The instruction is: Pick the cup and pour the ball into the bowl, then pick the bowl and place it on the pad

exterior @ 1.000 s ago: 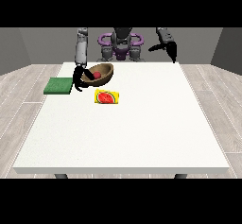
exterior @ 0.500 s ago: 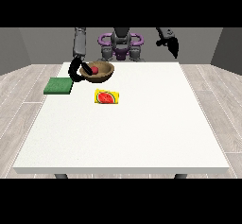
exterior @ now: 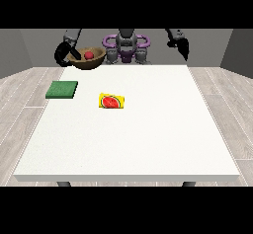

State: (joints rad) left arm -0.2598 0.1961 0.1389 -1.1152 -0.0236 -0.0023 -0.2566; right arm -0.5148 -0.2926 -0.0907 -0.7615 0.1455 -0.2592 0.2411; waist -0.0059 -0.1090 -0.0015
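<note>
**Bowl in the air with the ball inside, pad waiting below**

Going from the view's left: the hand at the view's left (exterior: 63,55) is holding the brown bowl (exterior: 89,60) by its left rim, above and beyond the table's (exterior: 148,144) far left corner. Its fingers seem to be wrapping the rim, though exactly how they lie is too small to read. The red ball (exterior: 89,55) is sitting inside the bowl.

The bowl is looking like a stiff, light shell that should keep its shape under a rim pinch; the rim is the only sensible place to take it, since the rounded underside offers nothing to catch. The loose ball is likely to roll if the bowl tips. The bowl's mouth is facing up, tilting slightly toward the camera, and being round it has no long axis to line up.

Below and nearer the camera, the green pad (exterior: 62,89) is lying flat. The yellow cup (exterior: 111,101) is lying on its side to the right of the pad, its length running left to right.

The hand at the view's right (exterior: 181,45) is hanging clear of everything, holding nothing; I cannot tell how its fingers lie.
</note>
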